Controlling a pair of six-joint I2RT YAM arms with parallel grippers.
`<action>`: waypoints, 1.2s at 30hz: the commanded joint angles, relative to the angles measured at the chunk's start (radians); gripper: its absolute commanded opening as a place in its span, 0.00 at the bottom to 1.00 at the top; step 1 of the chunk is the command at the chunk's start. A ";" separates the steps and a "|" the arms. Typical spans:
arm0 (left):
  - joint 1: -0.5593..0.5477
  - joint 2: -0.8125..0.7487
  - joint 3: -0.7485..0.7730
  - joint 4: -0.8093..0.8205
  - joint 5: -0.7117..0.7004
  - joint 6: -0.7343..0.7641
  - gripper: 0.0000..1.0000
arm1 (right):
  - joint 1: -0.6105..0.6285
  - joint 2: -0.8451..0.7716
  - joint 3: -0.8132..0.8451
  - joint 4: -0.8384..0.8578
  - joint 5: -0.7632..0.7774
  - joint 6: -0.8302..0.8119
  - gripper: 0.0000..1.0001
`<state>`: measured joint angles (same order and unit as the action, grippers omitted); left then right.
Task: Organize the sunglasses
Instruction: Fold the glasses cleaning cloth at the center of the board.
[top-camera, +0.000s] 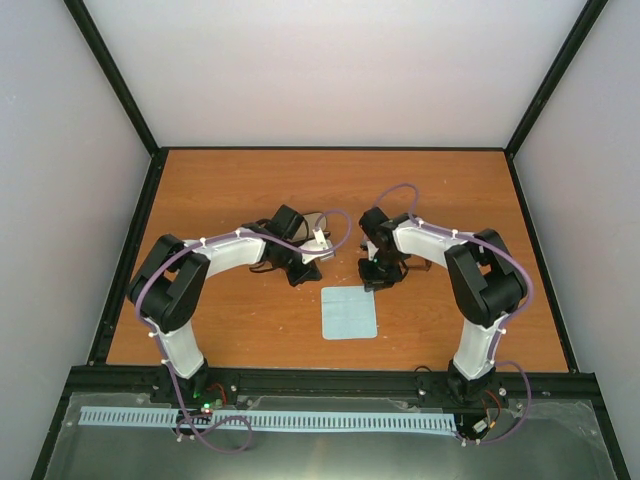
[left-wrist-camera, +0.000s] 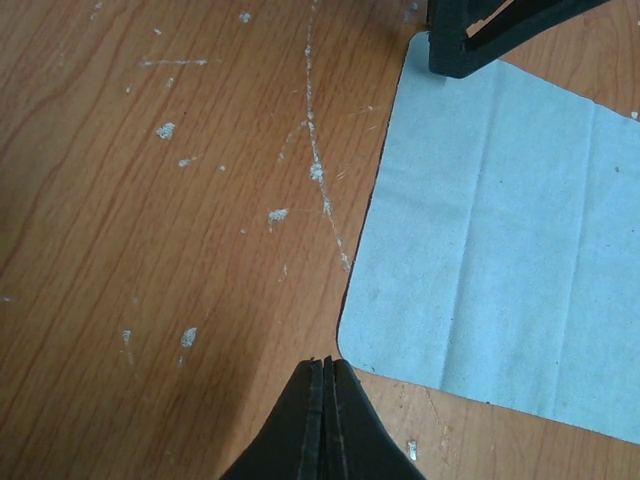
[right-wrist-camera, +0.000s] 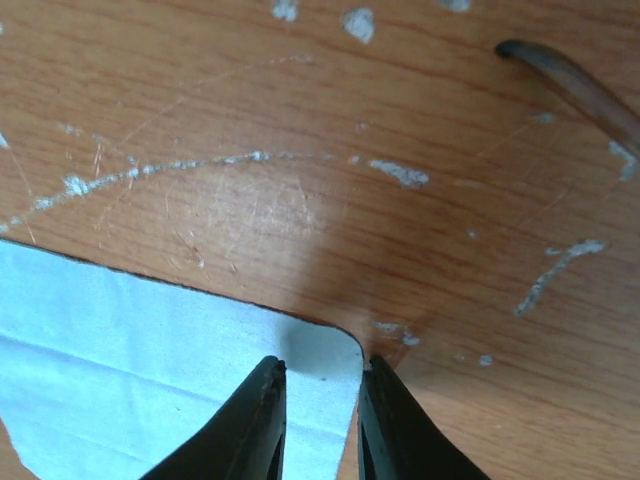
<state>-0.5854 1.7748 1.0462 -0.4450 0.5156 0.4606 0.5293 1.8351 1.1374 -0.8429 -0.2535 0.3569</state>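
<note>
My right hand (right-wrist-camera: 322, 368) is open a crack, straddling the cloth's (right-wrist-camera: 130, 350) far right corner. My left hand (left-wrist-camera: 325, 365) is closed and empty above the counter (left-wrist-camera: 150, 250). Of the sunglasses (right-wrist-camera: 565, 80), only 1 brown temple tip shows, far-right of my right hand.

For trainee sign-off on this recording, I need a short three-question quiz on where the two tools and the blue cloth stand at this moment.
1. True or false: the left tool has its fingers pressed together with nothing between them.
2. What lies between the fingers of the right tool? A) a corner of the pale blue cloth; B) a lens; C) bare wood only.
3. Fill in: the cloth lies flat on the ___ table.
Key: 1 true; 2 A; 3 wooden.
</note>
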 joint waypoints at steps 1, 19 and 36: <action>-0.011 -0.016 0.003 0.018 -0.006 -0.022 0.03 | 0.013 0.033 0.013 -0.019 0.052 -0.011 0.16; -0.057 0.050 0.038 0.002 0.037 -0.030 0.14 | 0.028 0.002 -0.017 0.007 0.059 0.030 0.03; -0.093 0.101 0.036 -0.025 -0.017 -0.030 0.14 | 0.028 -0.010 -0.038 0.018 0.062 0.036 0.03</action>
<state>-0.6628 1.8606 1.0668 -0.4698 0.5194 0.4393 0.5453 1.8294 1.1236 -0.8303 -0.2157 0.3832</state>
